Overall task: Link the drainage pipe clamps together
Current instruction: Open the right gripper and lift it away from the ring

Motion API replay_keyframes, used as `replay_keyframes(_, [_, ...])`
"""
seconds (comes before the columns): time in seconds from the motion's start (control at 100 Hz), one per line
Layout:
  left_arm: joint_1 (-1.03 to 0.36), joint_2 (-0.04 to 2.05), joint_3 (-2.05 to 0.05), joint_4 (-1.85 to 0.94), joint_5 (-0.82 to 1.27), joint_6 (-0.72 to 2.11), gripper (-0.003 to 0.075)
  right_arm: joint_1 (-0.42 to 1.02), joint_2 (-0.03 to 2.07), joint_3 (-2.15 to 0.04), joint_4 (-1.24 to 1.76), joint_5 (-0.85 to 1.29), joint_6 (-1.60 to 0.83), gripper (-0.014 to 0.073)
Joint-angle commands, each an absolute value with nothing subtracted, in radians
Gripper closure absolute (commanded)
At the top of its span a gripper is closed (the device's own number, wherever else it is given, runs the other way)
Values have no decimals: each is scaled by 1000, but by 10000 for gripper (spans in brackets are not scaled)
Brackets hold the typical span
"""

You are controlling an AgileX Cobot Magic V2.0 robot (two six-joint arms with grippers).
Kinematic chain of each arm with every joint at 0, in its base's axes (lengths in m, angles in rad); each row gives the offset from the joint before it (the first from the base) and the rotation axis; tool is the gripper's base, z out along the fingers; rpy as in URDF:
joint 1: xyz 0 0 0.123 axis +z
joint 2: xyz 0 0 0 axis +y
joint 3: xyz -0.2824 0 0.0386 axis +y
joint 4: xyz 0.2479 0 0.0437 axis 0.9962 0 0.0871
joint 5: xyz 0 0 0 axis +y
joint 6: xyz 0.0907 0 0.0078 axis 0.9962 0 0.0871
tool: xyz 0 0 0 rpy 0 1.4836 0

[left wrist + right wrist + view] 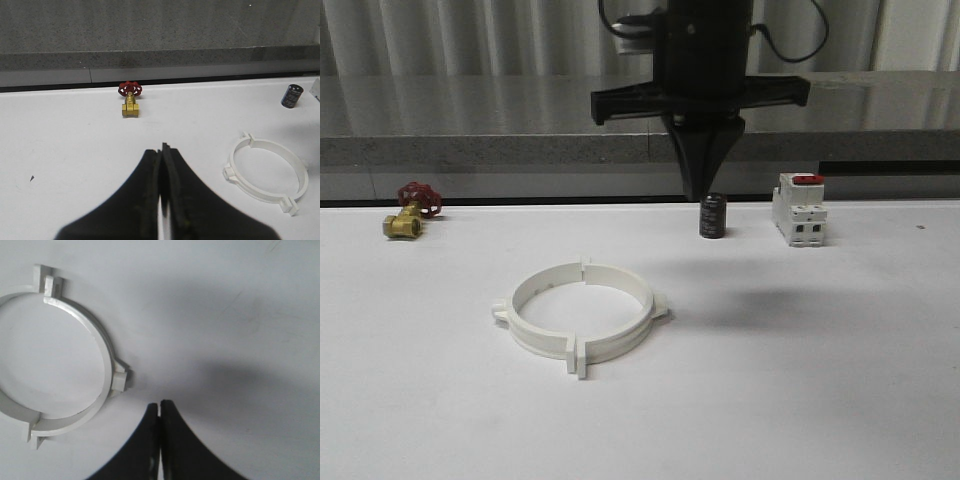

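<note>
The two white drainage pipe clamps (578, 352) lie flat on the white table as one ring, their end flanges meeting at the near and far sides. The same ring appears in the left wrist view (231, 173) and the right wrist view (106, 371). My right gripper (698, 193) hangs shut above the table, behind and to the right of the ring, with nothing in it; its fingertips (159, 402) are well clear of the ring's side tab. My left gripper (163, 146) is shut and empty, apart from the ring, pointing toward the valve.
A brass valve with a red handle (405, 222) (131, 105) sits at the far left. A black capacitor (712, 217) (291, 95) and a white breaker with a red switch (798, 210) stand at the back right. A grey ledge (470, 150) bounds the table's far edge.
</note>
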State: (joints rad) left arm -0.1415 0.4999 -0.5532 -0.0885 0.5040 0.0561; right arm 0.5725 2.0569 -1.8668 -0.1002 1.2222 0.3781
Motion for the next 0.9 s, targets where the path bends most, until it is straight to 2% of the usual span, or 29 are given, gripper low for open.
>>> replay_keyframes(0.0, [-139, 502, -581, -94, 430, 57, 735, 547, 1962, -1892, -129, 1264, 341, 652])
replay_keyframes(0.56, [-139, 502, -581, -94, 430, 57, 735, 266, 1825, -1867, 62, 1274, 133, 653])
replay_keyframes(0.89, [-139, 502, -581, -94, 430, 57, 735, 141, 1596, -1545, 62, 1125, 124, 653])
